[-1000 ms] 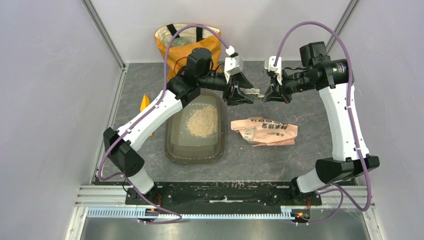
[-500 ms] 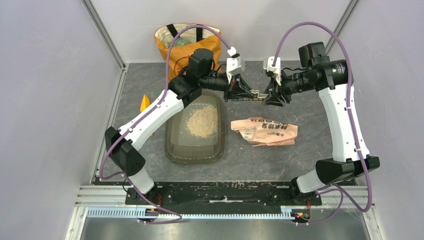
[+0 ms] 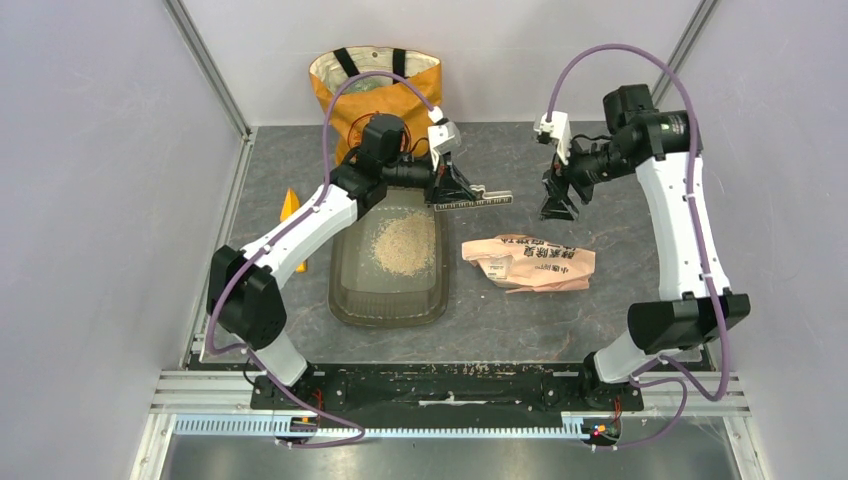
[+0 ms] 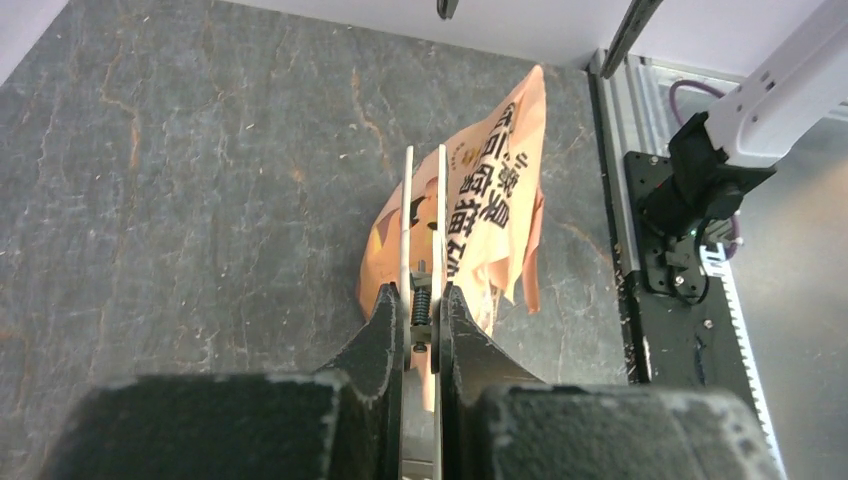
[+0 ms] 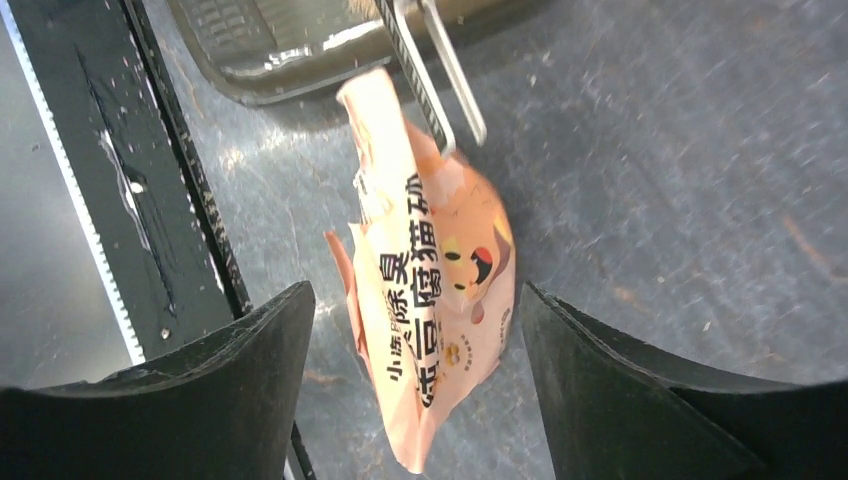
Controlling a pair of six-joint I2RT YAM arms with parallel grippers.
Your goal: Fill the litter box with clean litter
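The metal clip is now released by the wide-open right gripper, clamped only by the left gripper. Clean litter is heaped in the litter box.

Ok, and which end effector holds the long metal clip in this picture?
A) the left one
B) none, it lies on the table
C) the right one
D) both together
A: the left end effector is shut on the metal clip, which sticks out past its fingers, while the right end effector stands open and apart from it.
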